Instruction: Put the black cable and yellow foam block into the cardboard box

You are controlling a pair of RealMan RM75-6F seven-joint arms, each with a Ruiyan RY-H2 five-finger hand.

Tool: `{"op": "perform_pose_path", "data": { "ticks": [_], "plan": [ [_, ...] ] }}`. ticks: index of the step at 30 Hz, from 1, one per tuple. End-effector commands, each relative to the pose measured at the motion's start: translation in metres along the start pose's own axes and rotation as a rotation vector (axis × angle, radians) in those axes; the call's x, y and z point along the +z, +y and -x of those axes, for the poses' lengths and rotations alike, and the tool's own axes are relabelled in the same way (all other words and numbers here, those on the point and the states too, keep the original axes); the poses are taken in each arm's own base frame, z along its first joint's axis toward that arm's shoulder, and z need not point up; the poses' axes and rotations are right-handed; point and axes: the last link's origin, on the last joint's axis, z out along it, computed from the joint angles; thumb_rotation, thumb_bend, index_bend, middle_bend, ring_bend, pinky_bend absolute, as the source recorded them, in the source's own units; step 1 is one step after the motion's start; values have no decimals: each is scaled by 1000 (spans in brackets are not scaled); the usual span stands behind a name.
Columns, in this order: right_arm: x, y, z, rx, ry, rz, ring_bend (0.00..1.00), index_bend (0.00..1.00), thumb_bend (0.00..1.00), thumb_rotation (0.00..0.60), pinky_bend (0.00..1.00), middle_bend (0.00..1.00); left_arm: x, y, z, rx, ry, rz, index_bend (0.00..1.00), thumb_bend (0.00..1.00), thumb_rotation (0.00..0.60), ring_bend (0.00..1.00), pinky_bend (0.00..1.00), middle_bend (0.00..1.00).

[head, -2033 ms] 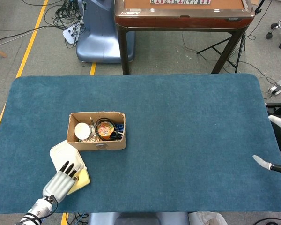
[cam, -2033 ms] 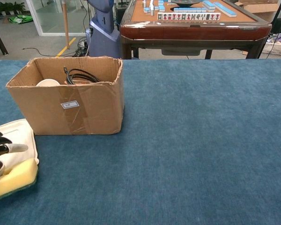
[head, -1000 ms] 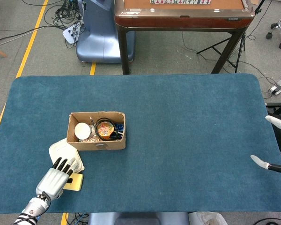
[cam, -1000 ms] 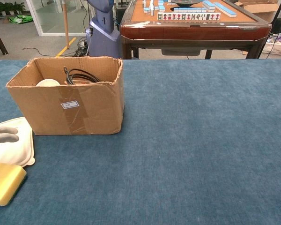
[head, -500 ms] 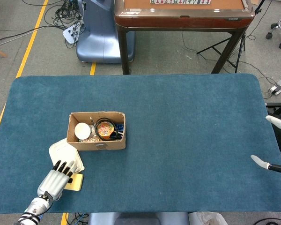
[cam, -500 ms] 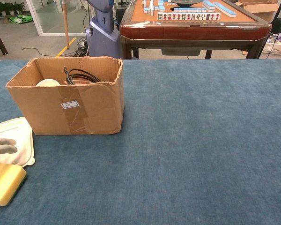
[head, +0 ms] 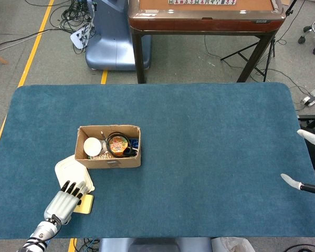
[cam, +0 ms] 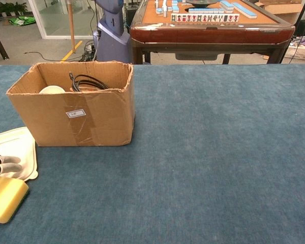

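Observation:
The cardboard box (head: 108,146) stands left of the table's middle, and the black cable (head: 118,144) lies coiled inside it. In the chest view the cable (cam: 86,80) shows above the rim of the box (cam: 76,114). The yellow foam block (head: 86,203) lies flat on the blue cloth in front of the box, near the table's front edge. My left hand (head: 65,198) lies over the block's left part with its fingers stretched out; in the chest view its fingers (cam: 4,165) hover just above the block (cam: 6,198). Of my right hand (head: 300,184) only two pale fingers show at the right edge.
A white lid (head: 71,170) lies flat between the box and the foam block. The box also holds a white cup (head: 92,146) and a round tin. A brown table (head: 205,16) and a blue machine base (head: 113,37) stand beyond the far edge.
The foam block has moved a little to the left and now lies on the cloth. My left hand has drawn back a little with it. The right hand has barely moved.

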Motion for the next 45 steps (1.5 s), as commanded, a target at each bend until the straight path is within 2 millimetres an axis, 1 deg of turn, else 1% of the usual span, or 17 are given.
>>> {"op": "perform_pose_path", "data": {
  "ticks": [1, 4, 11, 21, 24, 30, 32, 38, 45],
  "plan": [
    [0, 0, 0, 0, 0, 0, 0, 150, 0, 600, 0, 169, 1, 0, 3, -9, 1, 2, 0, 194, 600, 0, 0, 0],
    [0, 0, 0, 0, 0, 1, 0, 150, 0, 600, 0, 169, 2, 0, 4, -19, 14, 2, 11, 194, 600, 0, 0, 0],
    [0, 0, 0, -1, -2, 0, 0, 150, 0, 600, 0, 169, 5, -1, 7, -41, 45, 7, 155, 194, 600, 0, 0, 0],
    [0, 0, 0, -1, 1, 0, 0, 150, 0, 600, 0, 169, 7, -4, 13, -77, 56, 26, 276, 196, 600, 0, 0, 0],
    [0, 0, 0, -2, 0, 0, 0, 150, 0, 600, 0, 169, 7, -5, 13, -102, 61, 30, 308, 232, 600, 0, 0, 0],
    [0, 0, 1, -2, -2, 1, 0, 150, 0, 600, 0, 169, 6, -6, 14, -128, 73, 44, 380, 346, 600, 0, 0, 0],
    [0, 0, 1, -3, -3, 1, 0, 150, 0, 600, 0, 169, 6, -7, 14, -138, 80, 49, 402, 365, 600, 0, 0, 0],
    [1, 0, 2, -3, -4, 2, 0, 150, 0, 600, 0, 169, 1, -9, 12, -162, 109, 57, 445, 382, 600, 0, 0, 0],
    [1, 0, 2, -3, -6, 2, 0, 150, 0, 600, 0, 169, -11, -14, 5, -175, 152, 42, 470, 400, 600, 0, 0, 0]
  ]
}}
